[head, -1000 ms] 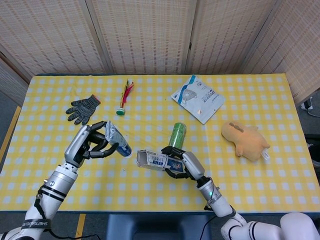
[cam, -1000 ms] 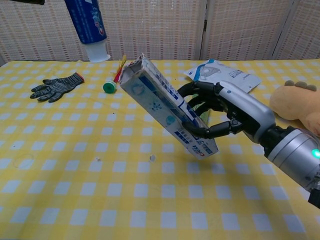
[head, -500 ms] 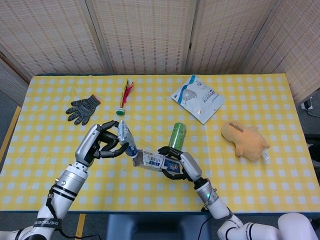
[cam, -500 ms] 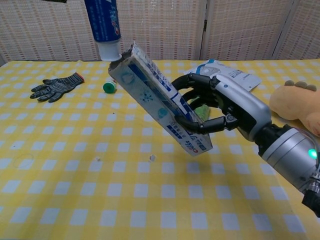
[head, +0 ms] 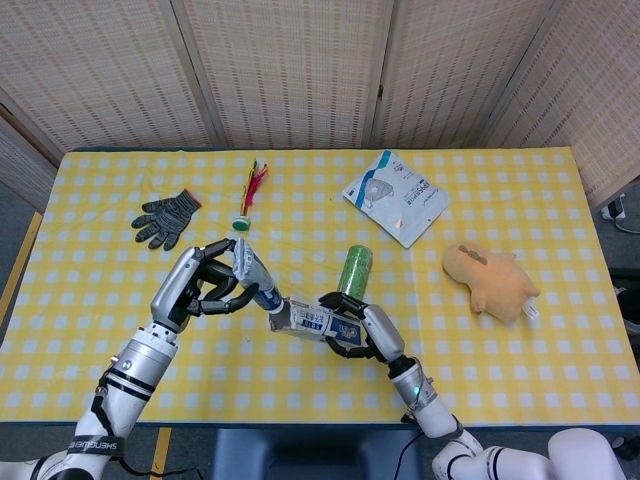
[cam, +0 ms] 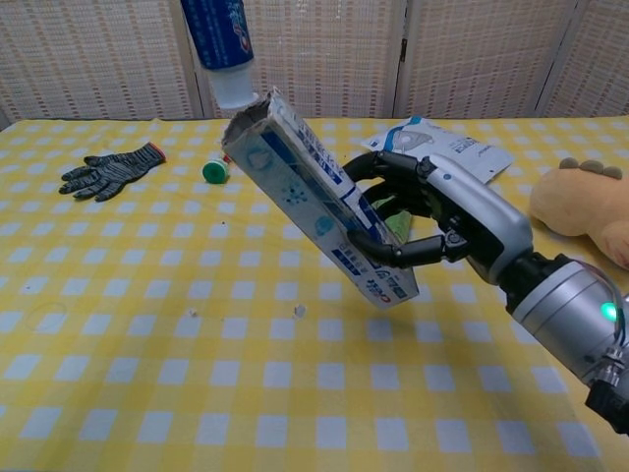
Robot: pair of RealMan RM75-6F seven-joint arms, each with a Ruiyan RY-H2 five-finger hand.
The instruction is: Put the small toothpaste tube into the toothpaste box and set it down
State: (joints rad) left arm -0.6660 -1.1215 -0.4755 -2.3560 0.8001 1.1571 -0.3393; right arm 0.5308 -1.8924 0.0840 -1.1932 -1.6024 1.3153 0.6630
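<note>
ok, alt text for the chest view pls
The right hand holds the toothpaste box tilted, open end up, while the toothpaste tube hangs cap-down at its mouth. Behind, on the yellow checked table, lie a glove, a mask packet and a plush toy.

You had the toothpaste tube (cam: 222,49) sitting right at the box (cam: 319,211) mouth, glove (head: 166,215) behind your left hand (head: 199,285), can (head: 354,270) behind the right (head: 362,331).

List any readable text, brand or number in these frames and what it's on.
Nothing reads clearly enough to quote.
toothpaste box: blue and white print, blurred.
toothpaste tube: white and red lettering on blue, cut off at the frame top.
mask packet: dark print, too small.
green can: no legible label.
</note>
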